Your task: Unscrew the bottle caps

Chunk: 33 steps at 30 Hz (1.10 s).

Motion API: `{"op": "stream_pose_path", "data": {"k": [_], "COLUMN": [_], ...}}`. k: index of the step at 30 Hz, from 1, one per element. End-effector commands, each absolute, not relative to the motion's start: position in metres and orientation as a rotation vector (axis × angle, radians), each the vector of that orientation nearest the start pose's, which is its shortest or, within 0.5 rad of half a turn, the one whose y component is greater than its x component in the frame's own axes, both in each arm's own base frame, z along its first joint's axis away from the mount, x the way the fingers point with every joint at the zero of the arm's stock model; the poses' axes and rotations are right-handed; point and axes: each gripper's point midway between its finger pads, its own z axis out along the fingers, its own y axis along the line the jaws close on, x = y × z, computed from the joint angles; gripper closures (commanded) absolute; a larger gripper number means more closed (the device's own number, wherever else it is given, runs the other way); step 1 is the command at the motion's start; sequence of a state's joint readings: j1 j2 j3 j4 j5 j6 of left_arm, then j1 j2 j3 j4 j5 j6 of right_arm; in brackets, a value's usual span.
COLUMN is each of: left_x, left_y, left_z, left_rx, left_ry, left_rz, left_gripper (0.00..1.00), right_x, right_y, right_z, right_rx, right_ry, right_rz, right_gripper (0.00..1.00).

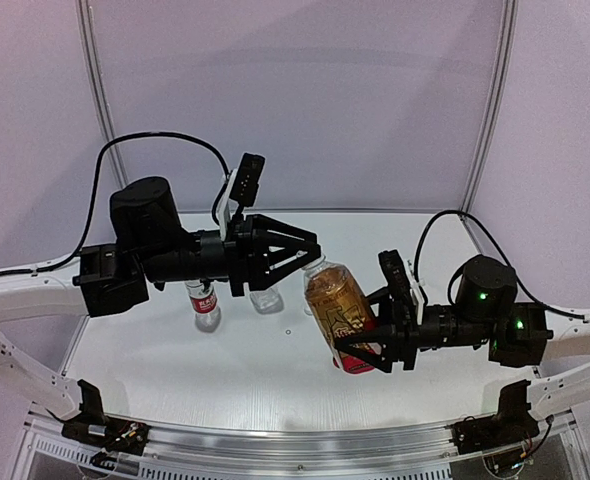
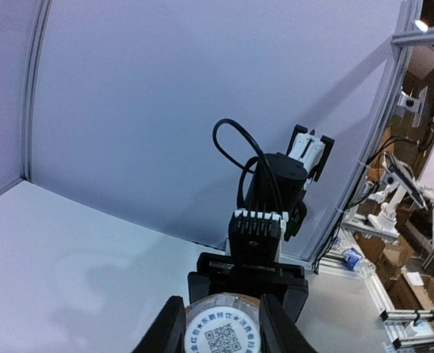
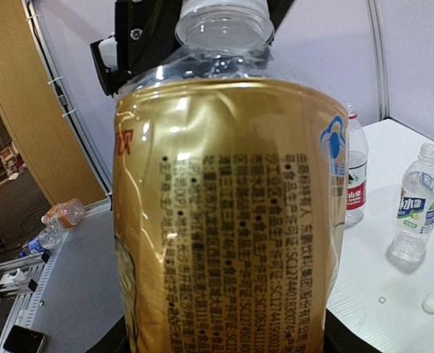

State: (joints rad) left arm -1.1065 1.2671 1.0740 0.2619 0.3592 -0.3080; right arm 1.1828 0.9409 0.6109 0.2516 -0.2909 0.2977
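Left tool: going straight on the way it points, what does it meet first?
The white cap of the amber bottle. It sits inside the left tool, which looks closed on it, so any advance would probably push into it straight away.

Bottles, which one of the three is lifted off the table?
The amber bottle: the right claw holds it tilted in the air, cap in the left claw. The red-label bottle and green-label bottle stand on the table.
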Motion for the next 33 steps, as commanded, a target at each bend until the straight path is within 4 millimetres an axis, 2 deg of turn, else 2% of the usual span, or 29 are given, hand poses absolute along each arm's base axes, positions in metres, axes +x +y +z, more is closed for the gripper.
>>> {"op": "stream_pose_path", "data": {"k": [1,3,6,10,14,15,18,21,23,25,26,29,30,33], "left_x": [0.137,0.138,0.143,0.158,0.187,0.193,0.2,0.2,0.2,0.198,0.197,0.19,0.19,0.197], "left_y": [-0.413,-0.415,-0.417,-0.419,-0.413,-0.41,-0.405,-0.405,-0.405,-0.406,-0.407,-0.406,-0.401,-0.375], "left_z": [0.396,0.394,0.388,0.369,0.348,0.337,0.322,0.318,0.319,0.326,0.332,0.356,0.363,0.378], "left_rx": [0.949,0.944,0.916,0.791,0.522,0.456,0.326,0.283,0.282,0.305,0.327,0.419,0.439,0.412], "left_ry": [1.393,1.409,1.458,1.61,1.802,1.859,1.931,1.943,1.934,1.901,1.877,1.766,1.732,1.652], "left_rz": [-1.383,-1.381,-1.359,-1.241,-1.081,-1.035,-0.994,-1.01,-1.017,-1.032,-1.037,-1.052,-1.036,-0.937], "left_gripper": [0.81,0.91,0.98,0.99,0.99,1.0,1.0,0.99,0.92,0.8,0.71,0.35,0.29,0.21], "right_x": [0.087,0.088,0.093,0.122,0.152,0.156,0.162,0.165,0.164,0.163,0.163,0.161,0.159,0.154], "right_y": [0.348,0.348,0.346,0.339,0.33,0.33,0.331,0.331,0.331,0.331,0.331,0.333,0.333,0.333], "right_z": [0.301,0.301,0.299,0.288,0.273,0.269,0.262,0.26,0.26,0.261,0.261,0.262,0.263,0.267], "right_rx": [-1.0,-0.995,-0.974,-0.857,-0.74,-0.73,-0.719,-0.715,-0.716,-0.718,-0.72,-0.73,-0.735,-0.745], "right_ry": [1.494,1.498,1.515,1.607,1.696,1.713,1.747,1.758,1.756,1.754,1.753,1.75,1.744,1.73], "right_rz": [1.342,1.334,1.306,1.146,0.971,0.943,0.899,0.882,0.884,0.889,0.89,0.908,0.919,0.952], "right_gripper": [0.54,0.54,0.54,0.56,0.56,0.56,0.56,0.56,0.56,0.56,0.56,0.57,0.58,0.64]}}
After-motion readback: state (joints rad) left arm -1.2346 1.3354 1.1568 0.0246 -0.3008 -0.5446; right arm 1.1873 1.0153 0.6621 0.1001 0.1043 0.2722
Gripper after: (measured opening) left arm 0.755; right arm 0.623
